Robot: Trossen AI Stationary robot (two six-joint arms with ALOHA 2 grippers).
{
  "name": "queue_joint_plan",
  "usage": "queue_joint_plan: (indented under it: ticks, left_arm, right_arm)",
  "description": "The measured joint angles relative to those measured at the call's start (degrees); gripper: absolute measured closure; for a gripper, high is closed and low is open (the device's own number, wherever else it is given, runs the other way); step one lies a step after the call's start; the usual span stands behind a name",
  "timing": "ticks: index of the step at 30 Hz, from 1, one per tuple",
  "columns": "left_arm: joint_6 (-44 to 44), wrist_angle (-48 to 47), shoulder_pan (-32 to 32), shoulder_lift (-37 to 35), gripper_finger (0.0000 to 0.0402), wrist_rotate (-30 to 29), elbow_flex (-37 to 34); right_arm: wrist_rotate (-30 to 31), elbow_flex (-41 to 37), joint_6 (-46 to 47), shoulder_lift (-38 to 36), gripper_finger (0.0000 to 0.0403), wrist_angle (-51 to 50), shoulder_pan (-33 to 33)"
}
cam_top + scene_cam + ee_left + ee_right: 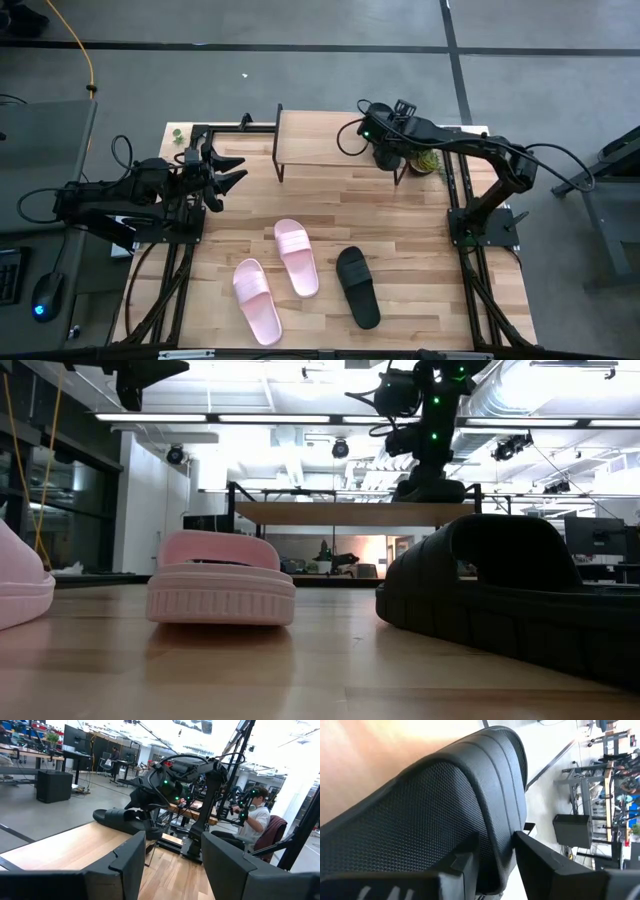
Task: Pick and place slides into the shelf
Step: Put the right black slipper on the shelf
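Note:
Two light pink slides [297,257] [257,300] and one black slide [358,287] lie sole-down on the near half of the table. In the low view they are the pink slides [220,585] and the black slide [510,600]. The shelf [325,140] stands at the far edge on thin black legs. The second black slide [122,819] is on the shelf's top board, at its right end. My right gripper [388,152] is shut on it. My left gripper [225,170] hangs open by the shelf's left end, touching nothing. My right gripper [495,870] pinches the black slide's raised side rim [497,845] between its two fingers, one finger [465,860] on the textured footbed side and the other outside the rim. In the left wrist view the slide looks to lie sole-down on the shelf board [75,847].
A small green object [428,160] sits just past the shelf's right end, under the right arm. Black frame rails [170,280] run along both table sides. Bare wood [420,240] lies between shelf and slides. A seated person [255,820] shows beyond the table.

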Motion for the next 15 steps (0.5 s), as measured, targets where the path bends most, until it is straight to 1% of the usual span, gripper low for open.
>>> queue_joint_plan:
  ticks: [6, 12, 15]
  left_arm:
    - [0.00, 0.00, 0.00, -0.01, 0.0227, 0.00, 0.00]
    - [0.00, 0.02, 0.00, -0.01, 0.0227, 0.00, 0.00]
    - [0.00, 0.02, 0.02, 0.00, 0.0227, 0.00, 0.00]
  right_arm:
    - [0.41, -0.02, 0.53, 0.00, 0.0290, 0.07, 1.38]
    - [0.31, -0.02, 1.15, -0.20, 0.0290, -0.70, 0.67]
    - [-1.31, 0.00, 1.50, -0.33, 0.0287, -1.33, 0.11]
